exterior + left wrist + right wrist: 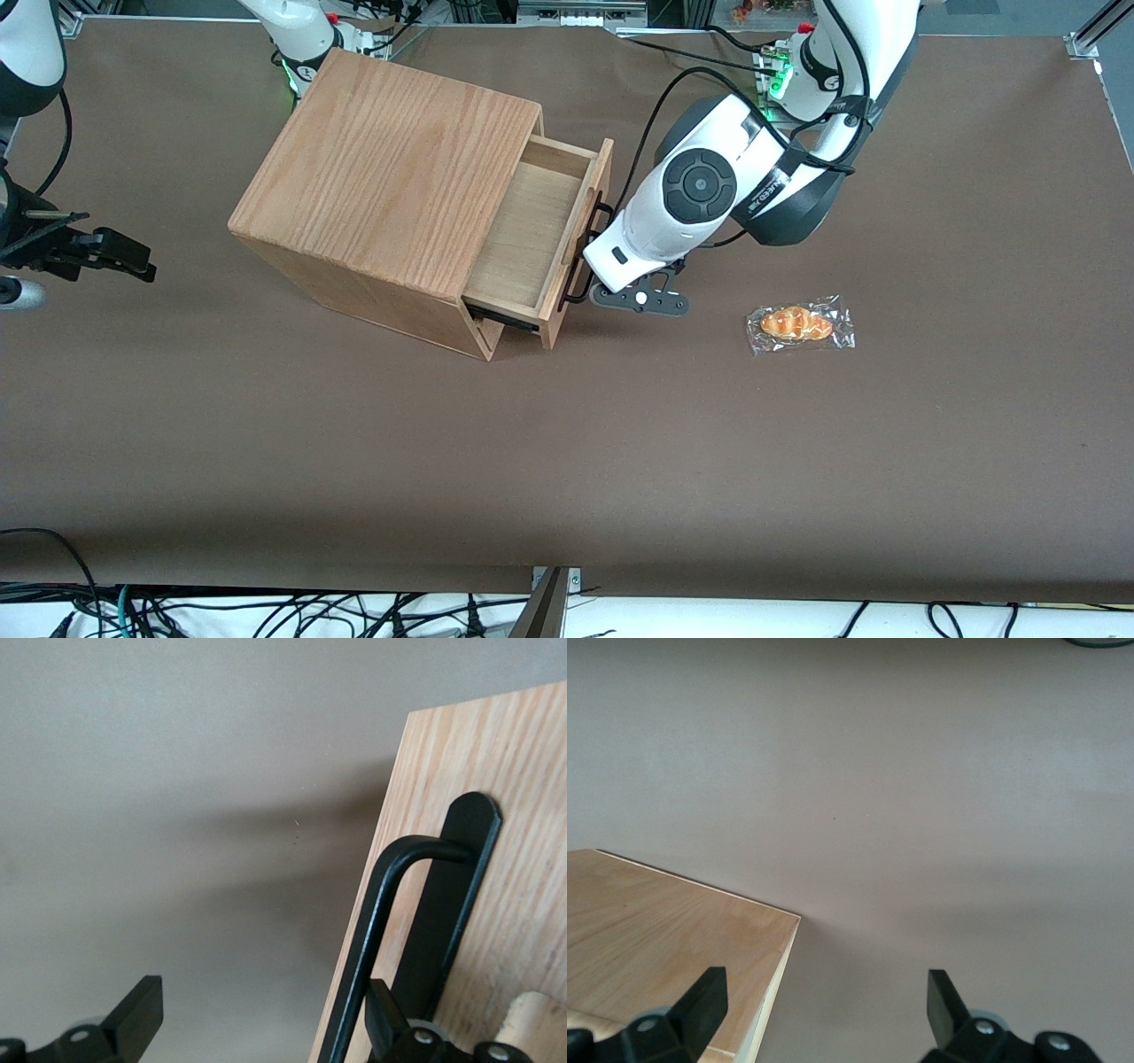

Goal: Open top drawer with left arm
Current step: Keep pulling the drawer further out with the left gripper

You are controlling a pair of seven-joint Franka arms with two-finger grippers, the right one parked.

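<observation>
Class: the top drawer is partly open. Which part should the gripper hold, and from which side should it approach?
Hold the black bar handle of the top drawer, approaching from in front. It stands off the drawer front, leaving a gap for a finger. The left arm's gripper is open, one finger already at the bar.

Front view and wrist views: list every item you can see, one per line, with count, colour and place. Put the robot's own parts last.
Cabinet: one, oak, on the table toward the parked arm's end.
Top drawer: one, light oak with pale floor, pulled partly out of the cabinet, nothing in it.
Bar handle: one, black, across the drawer's front.
Wrapped bread roll: one, golden in clear wrap, on the table toward the working arm's end, apart from the drawer.
Table: one, brown surface.
Cables: several, black, below the table's near edge.
Left arm: one, white with dark joint caps, in front of the drawer.
Pincer: one, black, open, one finger hooked between the handle and the drawer front.
</observation>
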